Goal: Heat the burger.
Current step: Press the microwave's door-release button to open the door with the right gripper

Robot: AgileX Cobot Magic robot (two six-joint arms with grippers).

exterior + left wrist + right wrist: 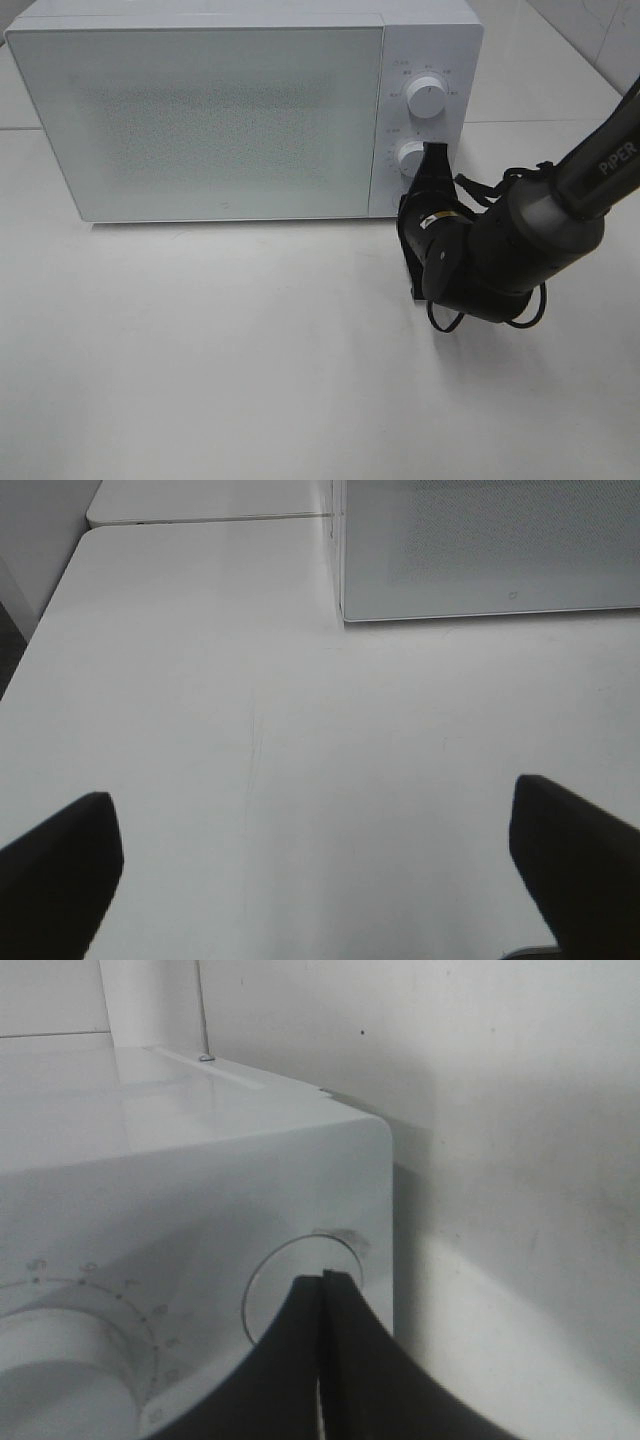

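White tabletop is being taken up mostly by a white microwave, with its door being shown closed. It's frosted, so nothing is being made out through it. So yeah, the burger isn't being picked up by any camera, and where it's sitting can't be told. Over on the control panel, the right gripper is being held with its jaws pressed together, tips being set against the lower knob. The upper knob is being left alone just above. Meanwhile the left gripper is being held spread wide over bare table, fingers well apart, nothing being pinched, with the microwave's front corner being seen ahead of it.
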